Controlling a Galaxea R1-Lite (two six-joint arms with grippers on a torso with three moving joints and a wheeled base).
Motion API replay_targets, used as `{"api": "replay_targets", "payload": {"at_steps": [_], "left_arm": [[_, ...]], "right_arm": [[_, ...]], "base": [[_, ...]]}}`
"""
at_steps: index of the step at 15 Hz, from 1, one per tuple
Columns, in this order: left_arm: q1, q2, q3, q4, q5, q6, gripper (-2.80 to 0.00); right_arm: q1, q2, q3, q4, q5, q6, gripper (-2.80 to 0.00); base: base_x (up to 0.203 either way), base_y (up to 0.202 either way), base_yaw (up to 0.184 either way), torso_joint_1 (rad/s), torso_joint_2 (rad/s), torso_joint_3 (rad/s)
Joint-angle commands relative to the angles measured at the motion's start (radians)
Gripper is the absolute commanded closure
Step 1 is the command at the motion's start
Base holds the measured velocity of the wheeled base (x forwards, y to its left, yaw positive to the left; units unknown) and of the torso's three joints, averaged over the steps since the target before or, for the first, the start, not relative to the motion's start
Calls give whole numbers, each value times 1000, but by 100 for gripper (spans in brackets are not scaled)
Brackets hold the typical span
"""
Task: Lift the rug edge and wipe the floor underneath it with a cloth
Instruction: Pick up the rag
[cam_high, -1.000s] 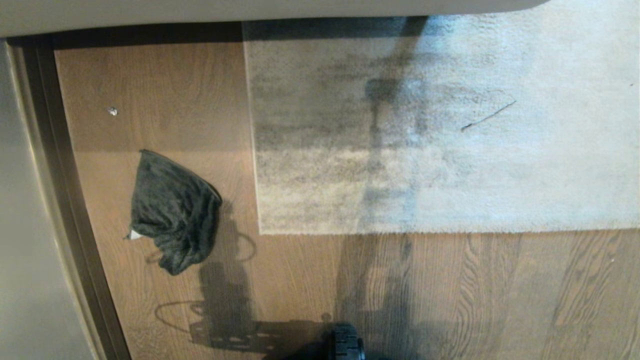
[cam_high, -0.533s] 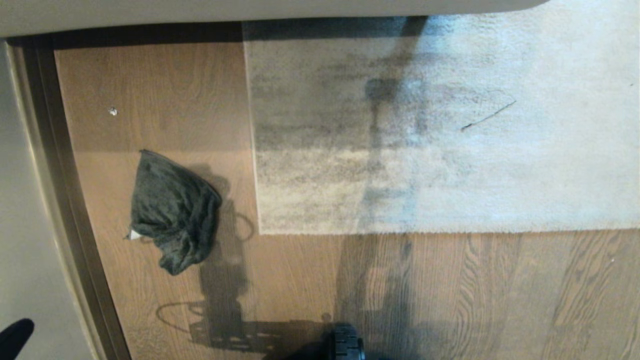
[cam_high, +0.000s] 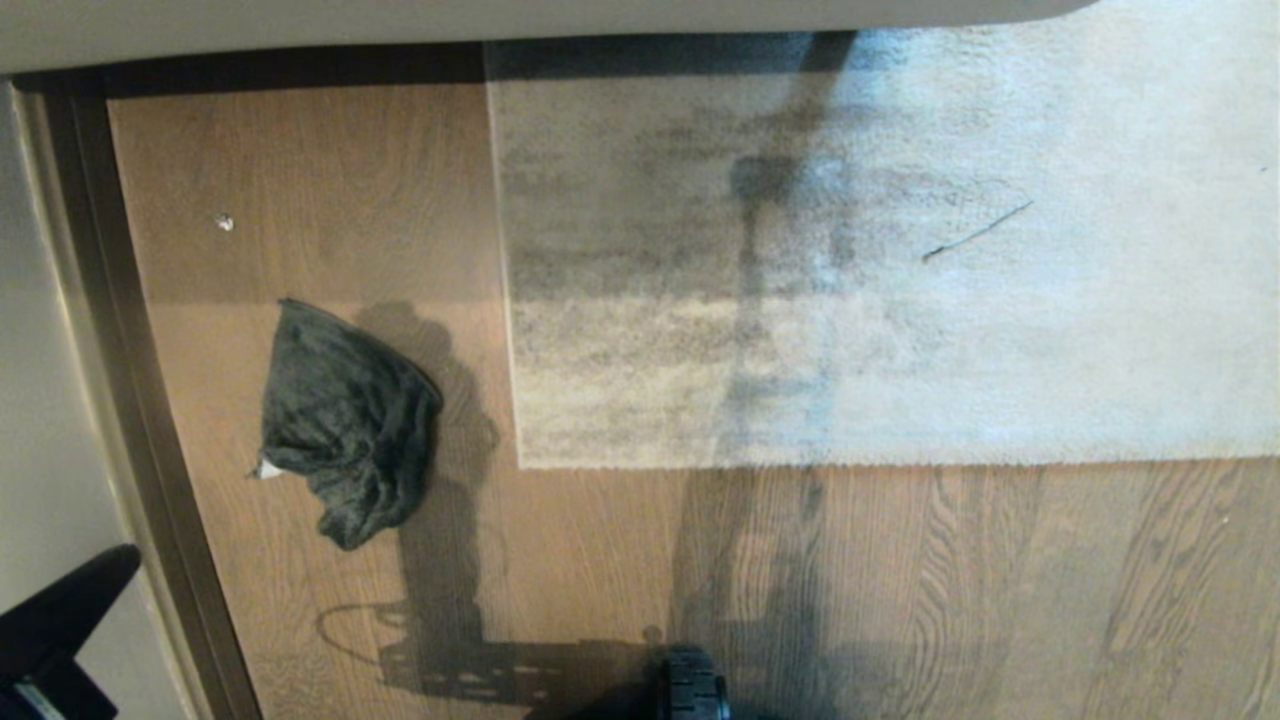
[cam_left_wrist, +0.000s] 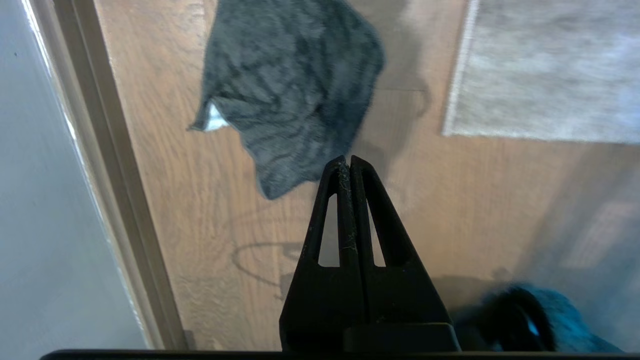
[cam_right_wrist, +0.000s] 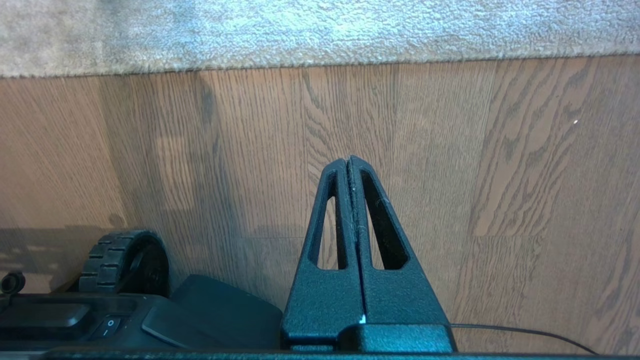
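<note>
The dark grey cloth (cam_high: 345, 425) lies crumpled on the wood floor (cam_high: 600, 560), left of the rug's square corner. The rug edge (cam_high: 900, 462) runs straight across the middle and lies flat. My left gripper (cam_high: 125, 555) enters at the lower left corner of the head view, short of the cloth and above the floor. In the left wrist view the left gripper (cam_left_wrist: 349, 159) is shut and empty, its tips just short of the cloth (cam_left_wrist: 295, 95). My right gripper (cam_right_wrist: 348, 161) is shut and empty over bare floor (cam_right_wrist: 500, 165), near the rug edge (cam_right_wrist: 320, 62).
A wall and dark baseboard (cam_high: 130, 380) run along the left side. A pale ledge (cam_high: 500, 25) spans the top. My base wheel (cam_high: 692, 688) shows at the bottom centre. A thin dark strand (cam_high: 975, 232) lies on the rug. A thin cable (cam_right_wrist: 525, 332) crosses the floor.
My left gripper has come into the head view at the lower left and moved up toward the cloth; its shadow has stretched up beside the cloth. Cloth and rug have not moved.
</note>
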Motion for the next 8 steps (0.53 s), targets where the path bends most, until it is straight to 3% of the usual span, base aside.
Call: {"api": "replay_targets", "payload": {"at_steps": [1,6,7,8], "left_arm": [[28,133,5,-67,0,1,0],[136,319,8,-294,-1,13,0],[145,347,8,-327,-1,13,-280],[149,369,14,-351,-3,13,-280]], "right_arm": [[0,0,0,0,1,0,0],[0,0,0,0,1,0,0],[0,0,0,0,1,0,0],[0,0,-1,0,1,0,0]], "base": [[0,0,0,0,0,0],[0,0,0,0,0,0],[0,0,0,0,0,0],[0,0,0,0,0,0]]}}
